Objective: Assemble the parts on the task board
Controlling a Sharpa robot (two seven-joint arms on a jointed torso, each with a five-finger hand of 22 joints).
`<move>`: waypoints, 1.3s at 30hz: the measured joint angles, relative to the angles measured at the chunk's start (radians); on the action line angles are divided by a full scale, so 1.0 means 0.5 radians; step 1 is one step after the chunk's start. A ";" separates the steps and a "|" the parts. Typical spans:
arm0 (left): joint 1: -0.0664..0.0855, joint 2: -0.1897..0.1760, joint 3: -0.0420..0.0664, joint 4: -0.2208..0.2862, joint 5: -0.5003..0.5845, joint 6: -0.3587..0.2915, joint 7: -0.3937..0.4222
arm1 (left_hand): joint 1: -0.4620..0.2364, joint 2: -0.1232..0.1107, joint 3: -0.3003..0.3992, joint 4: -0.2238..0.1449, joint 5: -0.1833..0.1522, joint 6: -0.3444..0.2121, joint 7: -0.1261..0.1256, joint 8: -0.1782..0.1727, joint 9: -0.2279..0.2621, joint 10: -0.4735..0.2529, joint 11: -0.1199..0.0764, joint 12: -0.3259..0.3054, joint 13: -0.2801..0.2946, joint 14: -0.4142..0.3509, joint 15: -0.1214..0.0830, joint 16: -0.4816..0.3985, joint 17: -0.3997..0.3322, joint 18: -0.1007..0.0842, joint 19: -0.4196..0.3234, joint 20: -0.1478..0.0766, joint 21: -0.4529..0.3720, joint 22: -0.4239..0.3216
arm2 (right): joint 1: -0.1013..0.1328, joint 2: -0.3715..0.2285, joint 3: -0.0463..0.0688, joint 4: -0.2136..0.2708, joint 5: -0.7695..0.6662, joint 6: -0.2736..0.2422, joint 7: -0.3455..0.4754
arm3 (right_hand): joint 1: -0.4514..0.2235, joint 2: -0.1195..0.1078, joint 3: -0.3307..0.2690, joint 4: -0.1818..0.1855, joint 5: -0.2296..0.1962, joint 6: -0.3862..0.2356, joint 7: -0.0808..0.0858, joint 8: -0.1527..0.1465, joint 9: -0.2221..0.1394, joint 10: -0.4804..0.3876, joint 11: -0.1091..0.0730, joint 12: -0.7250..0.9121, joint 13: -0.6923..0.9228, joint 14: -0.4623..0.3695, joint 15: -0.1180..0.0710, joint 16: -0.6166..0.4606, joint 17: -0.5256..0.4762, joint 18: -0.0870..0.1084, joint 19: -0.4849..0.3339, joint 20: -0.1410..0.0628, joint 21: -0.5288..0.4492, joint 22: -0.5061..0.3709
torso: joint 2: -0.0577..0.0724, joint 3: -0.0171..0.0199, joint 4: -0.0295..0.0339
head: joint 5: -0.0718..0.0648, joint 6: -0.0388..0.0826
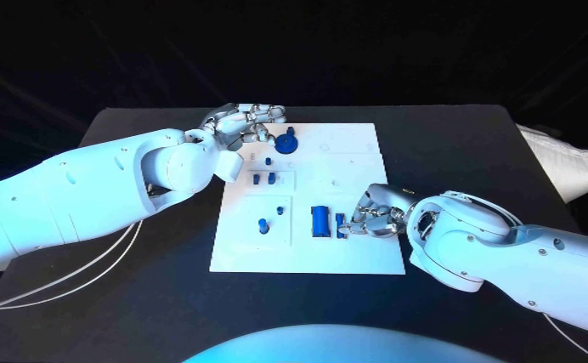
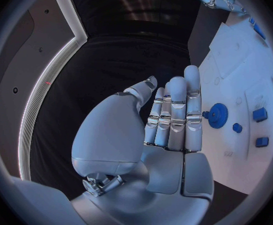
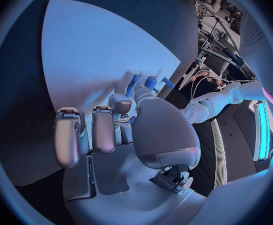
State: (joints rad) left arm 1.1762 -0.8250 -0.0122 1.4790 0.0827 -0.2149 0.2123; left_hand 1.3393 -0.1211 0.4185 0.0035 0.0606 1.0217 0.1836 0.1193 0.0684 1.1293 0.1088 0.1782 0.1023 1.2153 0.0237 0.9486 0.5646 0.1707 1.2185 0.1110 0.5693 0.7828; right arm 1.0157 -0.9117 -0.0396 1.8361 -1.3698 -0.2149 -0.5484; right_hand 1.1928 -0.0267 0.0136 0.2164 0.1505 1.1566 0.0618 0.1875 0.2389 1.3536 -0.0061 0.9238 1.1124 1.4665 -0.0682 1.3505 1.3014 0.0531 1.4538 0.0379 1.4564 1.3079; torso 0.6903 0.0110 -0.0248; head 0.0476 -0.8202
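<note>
The white task board lies in the middle of the black table. My left hand hovers over the board's far left corner, fingers straight and holding nothing, just beside a blue gear. My right hand rests on the board's near right part with fingers curled in. Its fingertips pinch a small upright blue part, which stands next to a long blue part. In the right wrist view the curled fingers hide the pinch, and blue parts show beyond them.
More small blue parts sit on the board's left half: one near the gear, a pair in a recess, and an oval piece nearer me. White cables trail over the table's near left. A pale object lies at the table's right edge.
</note>
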 measured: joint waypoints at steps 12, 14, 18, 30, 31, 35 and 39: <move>0.000 0.000 0.000 -0.001 -0.001 0.001 -0.002 | 0.000 0.000 0.000 0.000 0.000 0.000 0.000 0.000 0.000 0.000 0.000 0.000 0.000 0.000 0.000 0.000 0.000 0.000 0.000 0.000 0.000 0.000 | -0.009 0.010 0.000 -0.010 -0.028 -0.039 0.039 | 0.011 0.011 -0.060 0.001 0.000 -0.015 0.015 -0.025 -0.020 0.000 0.000 -0.028 -0.010 0.000 0.000 -0.016 -0.009 0.000 0.000 0.000 -0.003 0.000 | 0.000 0.0017 -0.001 | 0.002 -0.004; 0.000 0.000 0.000 -0.003 -0.001 0.001 -0.002 | 0.000 0.000 0.000 0.000 0.000 0.000 0.000 0.000 0.000 0.000 0.000 0.000 0.000 0.000 0.000 0.000 0.000 0.000 0.000 0.000 0.000 0.000 | -0.013 -0.013 -0.003 0.003 -0.005 -0.074 0.076 | 0.011 0.011 -0.088 0.003 0.023 -0.027 0.027 -0.042 -0.027 -0.007 0.007 -0.066 -0.032 0.000 0.000 -0.034 -0.028 0.000 -0.008 0.008 -0.020 0.000 | -0.001 0.0017 -0.001 | 0.002 -0.004; -0.001 0.000 0.000 -0.006 -0.001 0.001 -0.002 | 0.000 0.000 0.000 0.000 0.000 0.000 0.000 0.000 0.000 0.000 0.000 0.000 0.000 0.000 0.000 0.000 0.000 0.000 0.000 0.000 0.000 0.000 | 0.005 -0.066 0.000 0.022 0.111 -0.173 0.200 | 0.026 -0.005 -0.126 -0.011 0.079 -0.068 0.044 -0.051 -0.020 -0.089 0.021 -0.217 -0.129 0.000 0.000 -0.093 -0.090 0.000 -0.053 0.016 -0.064 0.000 | -0.004 0.0012 -0.001 | 0.000 0.003; -0.041 0.023 -0.002 -0.071 0.000 -0.002 0.029 | 0.000 0.000 -0.061 0.005 0.000 -0.032 -0.018 0.021 0.000 -0.047 0.011 0.027 -0.002 -0.272 0.021 -0.249 -0.127 0.000 -0.232 0.045 -0.196 -0.099 | 0.210 -0.058 0.014 -0.332 1.027 -0.343 0.922 | 0.411 0.096 -0.103 -0.194 0.069 -0.315 0.177 -0.191 -0.072 -0.517 0.144 -1.143 -0.884 -0.377 0.130 -1.460 -1.252 0.236 -0.835 0.111 -1.171 -1.177 | -0.057 -0.0186 -0.008 | -0.027 0.075; -0.045 0.028 -0.002 -0.085 0.002 -0.004 0.038 | 0.000 0.000 -0.065 0.010 0.000 -0.032 -0.018 0.021 0.000 -0.050 0.014 0.027 -0.006 -0.325 0.031 -0.344 -0.176 0.000 -0.301 0.055 -0.252 -0.131 | 0.219 -0.040 0.014 -0.384 1.116 -0.338 0.985 | 0.434 0.104 -0.093 -0.204 0.063 -0.332 0.195 -0.201 -0.079 -0.541 0.169 -1.243 -0.995 -0.456 0.162 -1.611 -1.335 0.236 -0.901 0.136 -1.313 -1.280 | -0.064 -0.0207 -0.010 | -0.030 0.085; -0.056 0.064 -0.003 -0.172 0.015 -0.017 0.087 | 0.000 0.000 -0.067 0.011 0.000 -0.037 -0.022 0.028 -0.001 -0.051 0.014 0.017 -0.041 -0.461 0.104 -0.778 -0.390 0.000 -0.563 0.112 -0.493 -0.288 | 0.243 0.065 0.014 -0.634 1.495 -0.279 1.244 | 0.505 0.098 -0.056 -0.241 0.051 -0.341 0.234 -0.233 -0.116 -0.552 0.257 -1.511 -1.384 -0.671 0.250 -2.098 -1.652 0.236 -1.042 0.238 -1.777 -1.610 | -0.100 -0.0324 -0.017 | -0.047 0.147; -0.059 0.107 -0.002 -0.266 0.040 -0.045 0.151 | 0.019 -0.003 -0.067 0.011 0.000 -0.043 -0.028 0.005 -0.002 -0.060 0.054 -0.070 -0.076 -0.483 0.162 -1.130 -0.561 0.000 -0.730 0.200 -0.719 -0.478 | 0.254 0.157 0.026 -0.843 1.815 -0.200 1.447 | 0.532 0.095 -0.003 -0.294 0.044 -0.368 0.231 -0.237 -0.175 -0.523 0.281 -1.652 -1.741 -0.724 0.305 -2.425 -1.950 0.235 -0.985 0.309 -2.119 -1.883 | -0.131 -0.0401 -0.023 | -0.052 0.221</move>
State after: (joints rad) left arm 1.1467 -0.7715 -0.0132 1.3460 0.1029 -0.2374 0.2877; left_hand 1.3487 -0.1226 0.3851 0.0092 0.0606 1.0003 0.1695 0.1219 0.0672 1.0991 0.1356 0.1429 0.0642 0.9737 0.1046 0.3833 0.2842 0.1706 0.8534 0.2112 0.2100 0.5440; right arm 1.1430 -0.8334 -0.0266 1.4143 -0.4623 -0.3150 0.1750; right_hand 1.4586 0.0207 0.0122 0.0693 0.1724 0.9726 0.1773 0.0691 0.1513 1.0920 0.1344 0.0978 0.2417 1.1043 0.0842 0.1379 0.3264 0.1708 0.9611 0.1923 0.3969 0.3662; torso 0.6248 -0.0090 -0.0365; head 0.0215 -0.7097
